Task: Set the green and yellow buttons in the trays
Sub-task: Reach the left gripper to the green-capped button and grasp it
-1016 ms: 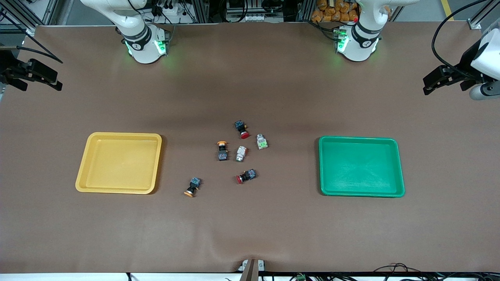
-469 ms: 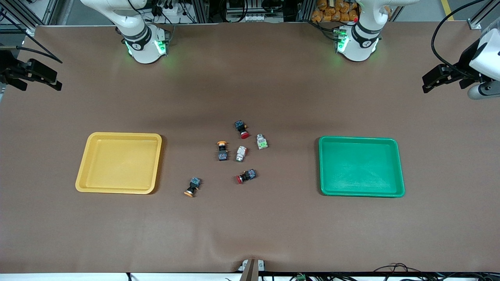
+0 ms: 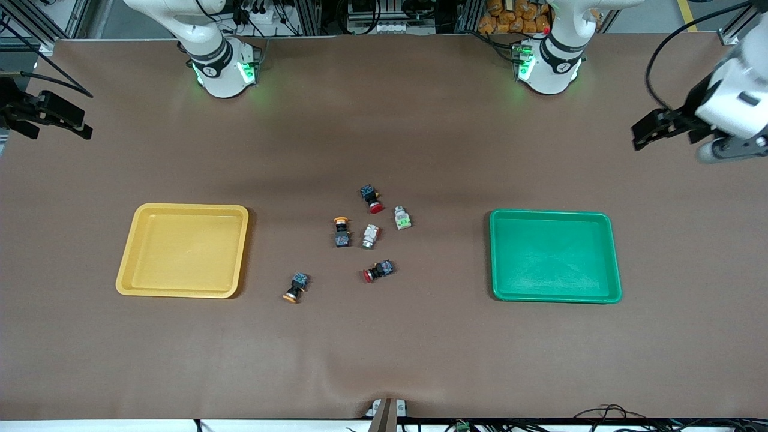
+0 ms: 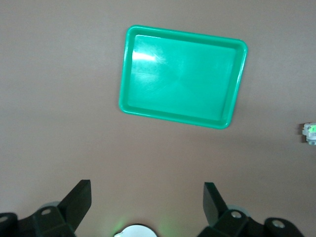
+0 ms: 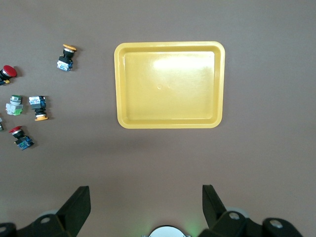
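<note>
The yellow tray (image 3: 183, 209) lies toward the right arm's end and the green tray (image 3: 555, 213) toward the left arm's end; both hold nothing. Between them lie two yellow-capped buttons (image 3: 341, 232) (image 3: 295, 287) and two whitish-grey green buttons (image 3: 402, 218) (image 3: 370, 236). My left gripper (image 3: 645, 133) is open, up over the table's left-arm end; its wrist view shows the gripper (image 4: 146, 197), the green tray (image 4: 182, 76) and one green button (image 4: 309, 133). My right gripper (image 3: 81, 126) is open over the right-arm end; its wrist view shows the gripper (image 5: 146, 200), the yellow tray (image 5: 169, 84) and yellow-capped buttons (image 5: 65, 57) (image 5: 37, 106).
Two black switches with red caps (image 3: 372, 198) (image 3: 378, 271) lie among the buttons. The brown mat (image 3: 384, 348) covers the whole table. A small clamp (image 3: 387, 411) sits at the edge nearest the front camera.
My left gripper has swung inward over the table, toward the green tray's end. My right gripper has shifted only slightly. The buttons and trays have not moved.
</note>
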You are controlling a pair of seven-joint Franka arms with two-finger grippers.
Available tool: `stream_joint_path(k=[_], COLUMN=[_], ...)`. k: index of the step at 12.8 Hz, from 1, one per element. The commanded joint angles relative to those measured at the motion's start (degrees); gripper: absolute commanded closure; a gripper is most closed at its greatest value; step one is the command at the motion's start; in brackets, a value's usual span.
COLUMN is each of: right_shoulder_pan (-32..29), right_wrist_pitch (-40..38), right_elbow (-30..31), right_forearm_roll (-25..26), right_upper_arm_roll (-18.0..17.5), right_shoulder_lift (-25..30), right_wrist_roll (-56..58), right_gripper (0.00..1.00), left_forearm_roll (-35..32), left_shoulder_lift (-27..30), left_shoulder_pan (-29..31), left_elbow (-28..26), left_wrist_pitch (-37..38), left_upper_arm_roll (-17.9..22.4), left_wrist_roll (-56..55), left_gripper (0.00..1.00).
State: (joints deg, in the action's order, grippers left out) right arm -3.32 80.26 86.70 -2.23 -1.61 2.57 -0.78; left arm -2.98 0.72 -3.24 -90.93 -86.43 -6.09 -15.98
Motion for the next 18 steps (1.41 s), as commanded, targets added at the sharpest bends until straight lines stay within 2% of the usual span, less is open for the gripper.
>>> stream_joint_path(k=[1,3,6,9,12,15,16,18], right_shoulder_pan=[-1.16,-1.16,-1.16,-1.16,-1.25,-1.25,-1.07,-1.25], right_wrist_pitch=[-0.37,-0.37,-0.37,-0.37,-0.28,0.33,0.16,0.51], right_elbow=[-0.04,-0.04,-0.04,-0.04,-0.13,-0.13,-0.74,-0.83], right_forearm_roll=[-0.76,-0.76,-0.76,-0.76,-0.76,-0.59,0.11,0.12], right_upper_arm_roll=[-0.67,-0.67,-0.67,-0.67,-0.67,-0.67,-0.76,-0.76], right_shoulder_lift=[0.16,0.16,-0.19,-0.28,-0.37,-0.98,-2.81,-3.79], right_wrist_roll=[-0.01,-0.10,-0.01,-0.01,0.34,0.52,0.61,0.61], right_gripper=[0.00,0.00,0.00,0.00,0.00,0.00,0.00,0.00], left_forearm_roll=[2.62,5.27,5.01,1.67,1.84,1.75,1.67,1.40], left_shoulder_lift=[-4.66,-7.48,-12.65,-19.16,-25.57,-33.04,-35.07,-37.71], left_shoulder_pan=[-0.01,-0.88,-7.11,-13.70,-19.51,-24.34,-25.40,-26.55], left_elbow=[1.90,1.81,1.81,1.81,1.90,4.79,5.15,4.98], left_wrist_pitch=[-2.15,-4.26,-10.14,-16.38,-22.53,-29.21,-31.49,-35.37], left_upper_arm_roll=[-2.52,-3.05,-3.85,-3.85,-3.85,-3.76,-3.67,-3.67], left_wrist_roll=[-5.45,-7.56,-20.19,-27.06,-34.97,-38.23,-39.03,-40.26], left_gripper=[0.00,0.00,0.00,0.00,0.00,0.00,0.00,0.00])
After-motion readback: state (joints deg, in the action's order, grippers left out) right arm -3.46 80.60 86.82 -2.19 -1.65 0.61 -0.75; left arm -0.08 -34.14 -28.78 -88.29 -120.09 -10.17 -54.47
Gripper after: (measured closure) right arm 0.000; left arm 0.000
